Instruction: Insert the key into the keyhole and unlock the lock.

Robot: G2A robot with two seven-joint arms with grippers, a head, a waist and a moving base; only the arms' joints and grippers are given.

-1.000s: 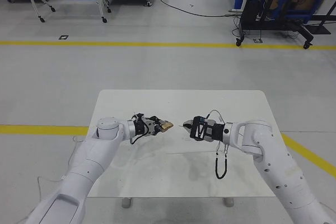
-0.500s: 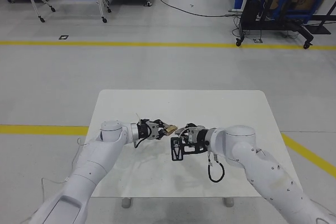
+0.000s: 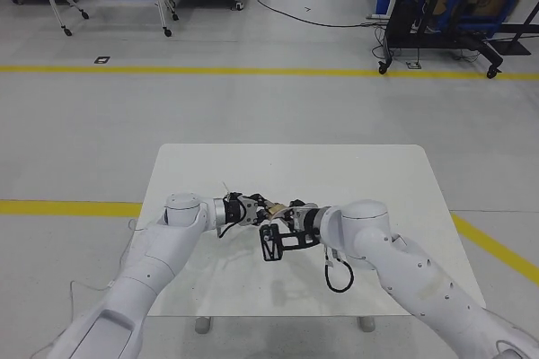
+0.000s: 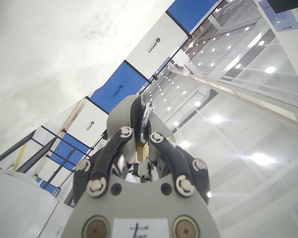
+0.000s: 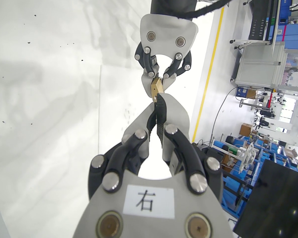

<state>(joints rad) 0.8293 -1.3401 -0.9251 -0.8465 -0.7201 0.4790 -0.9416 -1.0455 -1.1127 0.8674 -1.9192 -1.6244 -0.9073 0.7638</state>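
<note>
Above the middle of the white table (image 3: 377, 170) the two grippers meet tip to tip. My left gripper (image 3: 260, 208) is shut on a small brass padlock (image 3: 271, 211). In the left wrist view the padlock's brass body (image 4: 142, 151) sits between the fingers, with its silver shackle (image 4: 147, 115) pointing away. My right gripper (image 5: 158, 101) is shut, its black pads (image 5: 161, 115) pressed together on the key, which is almost wholly hidden between them. Its tip touches the end face of the padlock (image 5: 156, 87), held by the left gripper (image 5: 159, 76) opposite.
A black cable loop (image 3: 338, 274) hangs from the right forearm over the table's near half. A yellow floor line (image 3: 54, 207) runs past the table on both sides. Wheeled racks (image 3: 440, 36) stand far behind.
The right arm has swung left across the table and turned its wrist, bringing its gripper tip up against the padlock. The left gripper has shifted slightly right, still holding the padlock.
</note>
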